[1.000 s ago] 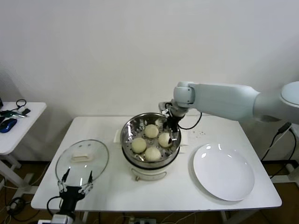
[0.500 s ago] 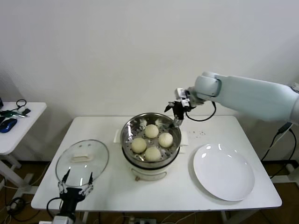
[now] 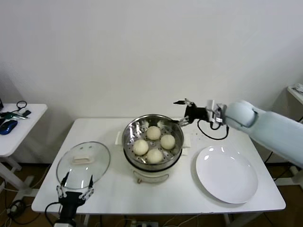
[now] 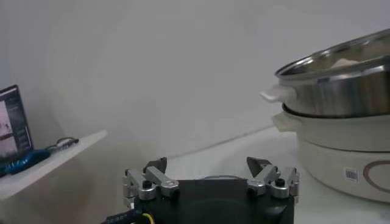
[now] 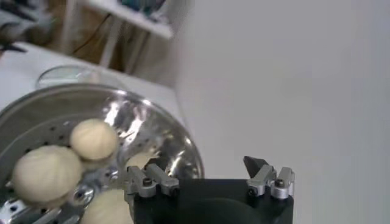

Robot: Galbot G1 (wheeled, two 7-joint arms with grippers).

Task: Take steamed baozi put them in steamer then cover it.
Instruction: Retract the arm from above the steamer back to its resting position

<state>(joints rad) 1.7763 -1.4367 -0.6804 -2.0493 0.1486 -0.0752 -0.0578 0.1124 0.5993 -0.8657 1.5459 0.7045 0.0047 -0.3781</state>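
Steamed baozi (image 3: 152,142), four of them, lie inside the steamer (image 3: 130,135), which stands on its white pot base in the middle of the white table (image 3: 156,194). No lid is on the steamer.

Beside the steamer's far right rim hangs the right gripper (image 3: 181,111), with its fingers apart and nothing between them. Its arm reaches in level from the right, above the table, and the wrist points toward the steamer. The left gripper (image 3: 74,183) is low at the near left edge of the table, its fingers spread and empty, just in front of the glass lid (image 3: 83,163) that lies flat on the table.

A white plate (image 3: 227,174) rests to the right of the steamer, with nothing on it. Behind the table is a plain white wall. A small side table (image 3: 21,125) at the far left carries cables and a blue object.
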